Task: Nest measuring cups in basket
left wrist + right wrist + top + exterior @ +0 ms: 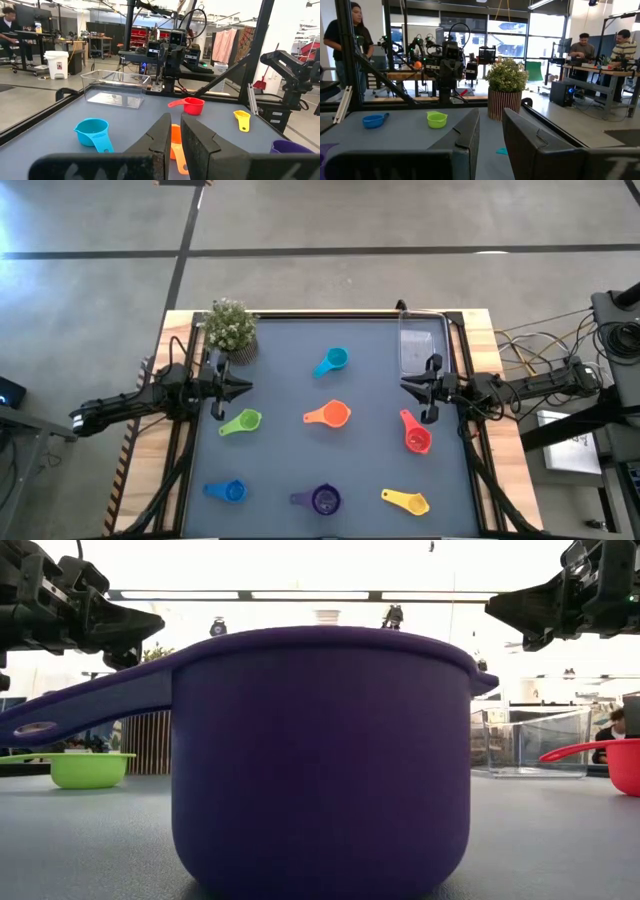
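Note:
Seven measuring cups stand apart on their bases on the grey mat: light blue (333, 361), orange (328, 415), green (242, 422), red (415, 435), blue (228, 491), purple (320, 500) and yellow (406, 501). The clear basket (423, 345) stands at the far right with nothing showing in it. My left gripper (248, 388) hovers level above the mat's left side, shut, beyond the green cup. My right gripper (403, 385) hovers level at the right, between basket and red cup, slightly open with nothing between its fingers (470, 130).
A small potted plant (231, 328) stands at the far left corner, close behind my left gripper. A raised dark frame (330, 314) borders the mat. The purple cup (320, 760) fills the low view. People work at desks in the room beyond.

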Available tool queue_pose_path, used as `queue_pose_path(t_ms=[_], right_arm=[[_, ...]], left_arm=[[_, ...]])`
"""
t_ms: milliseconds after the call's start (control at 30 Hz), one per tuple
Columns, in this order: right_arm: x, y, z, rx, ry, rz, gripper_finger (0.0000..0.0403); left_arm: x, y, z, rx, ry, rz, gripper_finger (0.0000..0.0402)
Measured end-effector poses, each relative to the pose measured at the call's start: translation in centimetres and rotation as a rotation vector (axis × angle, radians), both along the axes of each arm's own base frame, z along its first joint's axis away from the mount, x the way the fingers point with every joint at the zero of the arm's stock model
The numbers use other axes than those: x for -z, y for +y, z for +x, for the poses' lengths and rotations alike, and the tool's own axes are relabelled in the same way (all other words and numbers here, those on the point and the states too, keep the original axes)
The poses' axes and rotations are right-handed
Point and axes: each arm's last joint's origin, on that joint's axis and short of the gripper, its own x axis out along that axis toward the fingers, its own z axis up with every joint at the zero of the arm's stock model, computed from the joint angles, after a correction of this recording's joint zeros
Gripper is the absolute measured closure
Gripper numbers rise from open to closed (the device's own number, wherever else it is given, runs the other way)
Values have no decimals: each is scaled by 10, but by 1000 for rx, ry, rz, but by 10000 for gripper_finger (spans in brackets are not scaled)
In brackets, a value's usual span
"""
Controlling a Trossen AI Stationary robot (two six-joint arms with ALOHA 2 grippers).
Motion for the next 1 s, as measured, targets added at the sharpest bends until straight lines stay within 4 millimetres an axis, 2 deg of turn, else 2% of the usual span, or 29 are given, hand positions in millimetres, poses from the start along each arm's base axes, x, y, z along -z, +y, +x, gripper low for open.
queue_pose_path(t_ms=[133,467,567,867,1000], right_arm=[[0,0,0,0,0,0,330],[0,0,0,0,0,0,330],[0,0,0,0,0,0,330],[0,0,0,0,1,0,330],[0,0,0,0,1,0,330]], left_arm=[[-2,0,0,0,-20,5,377],[-22,-1,-4,1,-222,57,377],[-24,1,-4,-59,-244,48,377],[-9,1,15,-67,-46,-11,377],[-18,1,26,-84,-18,30,377]])
